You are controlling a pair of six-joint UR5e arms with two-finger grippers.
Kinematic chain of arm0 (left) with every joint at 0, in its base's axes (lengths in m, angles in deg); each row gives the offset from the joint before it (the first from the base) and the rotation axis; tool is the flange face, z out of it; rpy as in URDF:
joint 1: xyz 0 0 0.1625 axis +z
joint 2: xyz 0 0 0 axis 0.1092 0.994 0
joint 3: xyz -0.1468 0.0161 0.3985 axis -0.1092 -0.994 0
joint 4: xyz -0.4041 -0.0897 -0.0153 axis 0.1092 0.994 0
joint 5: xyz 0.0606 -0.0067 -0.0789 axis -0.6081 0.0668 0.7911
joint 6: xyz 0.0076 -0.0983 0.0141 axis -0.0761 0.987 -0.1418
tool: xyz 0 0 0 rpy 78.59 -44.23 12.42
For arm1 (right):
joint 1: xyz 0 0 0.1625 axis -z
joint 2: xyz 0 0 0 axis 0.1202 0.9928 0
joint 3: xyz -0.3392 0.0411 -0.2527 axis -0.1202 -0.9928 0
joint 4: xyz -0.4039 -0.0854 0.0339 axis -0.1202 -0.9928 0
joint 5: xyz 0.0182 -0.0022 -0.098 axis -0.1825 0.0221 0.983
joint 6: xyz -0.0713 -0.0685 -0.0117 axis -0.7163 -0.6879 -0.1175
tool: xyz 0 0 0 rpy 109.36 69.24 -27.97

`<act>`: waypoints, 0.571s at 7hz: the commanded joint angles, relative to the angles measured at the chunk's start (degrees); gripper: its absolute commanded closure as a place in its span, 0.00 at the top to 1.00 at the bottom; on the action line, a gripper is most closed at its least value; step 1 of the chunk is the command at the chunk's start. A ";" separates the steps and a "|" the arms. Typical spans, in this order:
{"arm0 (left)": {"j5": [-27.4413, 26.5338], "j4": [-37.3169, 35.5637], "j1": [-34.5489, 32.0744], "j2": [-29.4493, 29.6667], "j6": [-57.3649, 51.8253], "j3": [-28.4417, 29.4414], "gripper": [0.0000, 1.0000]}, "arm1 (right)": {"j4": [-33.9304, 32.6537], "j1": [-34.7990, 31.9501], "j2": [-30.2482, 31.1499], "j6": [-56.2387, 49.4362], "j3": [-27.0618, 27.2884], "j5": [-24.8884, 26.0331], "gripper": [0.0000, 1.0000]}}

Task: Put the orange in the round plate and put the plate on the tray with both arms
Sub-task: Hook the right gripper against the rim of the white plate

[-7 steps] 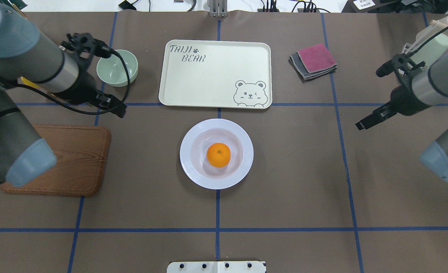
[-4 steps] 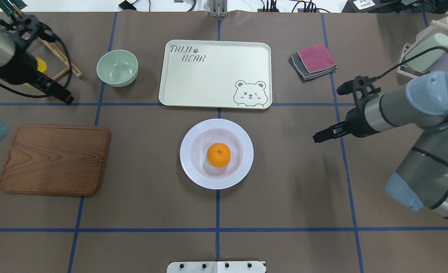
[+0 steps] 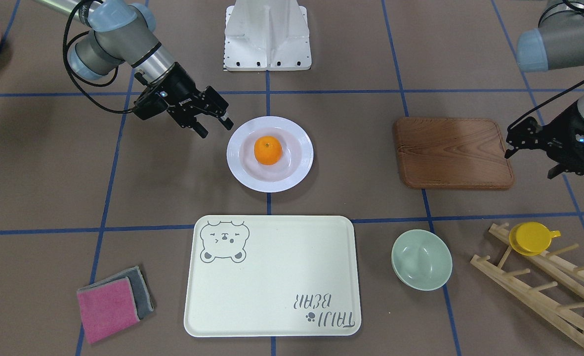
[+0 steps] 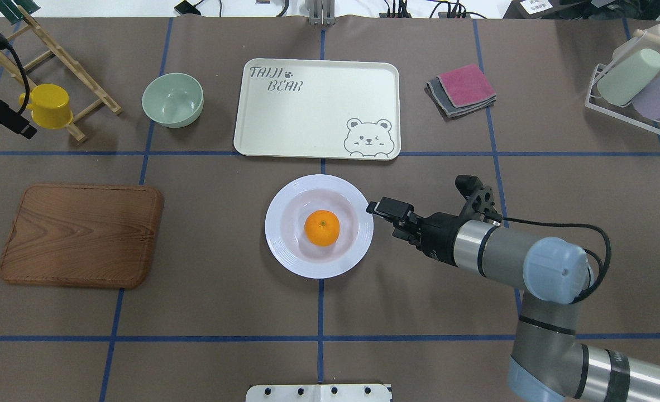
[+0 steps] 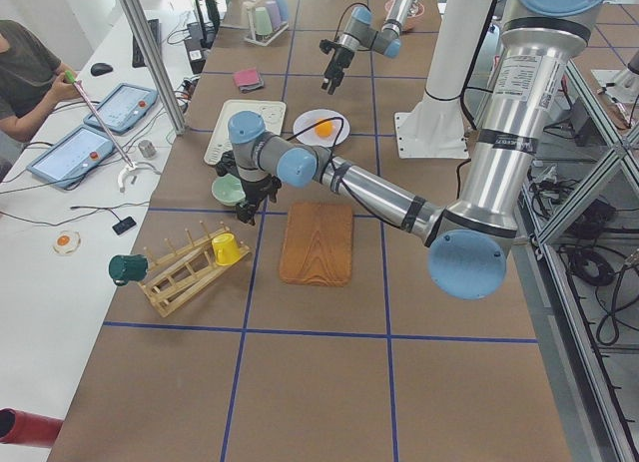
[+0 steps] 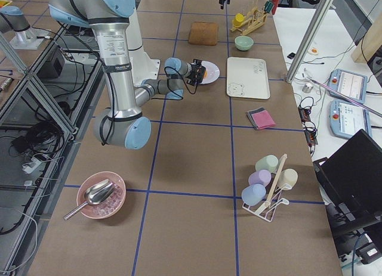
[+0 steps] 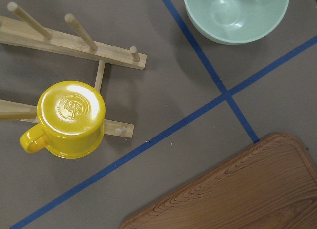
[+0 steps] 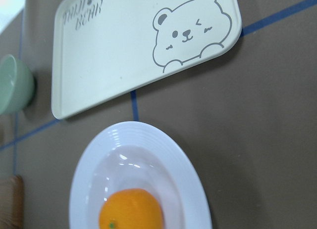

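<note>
The orange (image 4: pixel 322 228) lies in the sunken centre of the white round plate (image 4: pixel 277 247), which stands on the table just in front of the cream bear tray (image 4: pixel 316 109). My right gripper (image 4: pixel 376 208) hovers at the plate's right rim, and in the front-facing view this right gripper (image 3: pixel 217 130) is open and empty beside the plate (image 3: pixel 237 164). The right wrist view shows the orange (image 8: pixel 131 209), the plate (image 8: pixel 190 179) and the tray (image 8: pixel 124 51). My left gripper (image 3: pixel 529 162) is far off at the table's left side, open, holding nothing.
A brown wooden board (image 4: pixel 81 234) lies left of the plate. Behind it stand a pale green bowl (image 4: pixel 172 100) and a wooden rack with a yellow cup (image 4: pixel 48 106). Folded cloths (image 4: pixel 463 89) and a rack of cups (image 4: pixel 637 84) are at the back right.
My right arm has swung in from the right edge and brought its gripper to the plate's right rim. My left arm has pulled back to the far left. Plate and orange stay put.
</note>
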 commanded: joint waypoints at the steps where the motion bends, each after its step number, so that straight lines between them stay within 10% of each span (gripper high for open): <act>1: -0.16 0.60 -0.23 0.03 -0.21 1.22 1.00 | 13.63 3.93 2.75 5.31 -6.09 6.21 0.99; 4: -0.16 3.94 -0.23 0.03 -0.13 3.33 1.00 | 13.66 5.87 -1.20 4.70 -8.57 11.57 0.99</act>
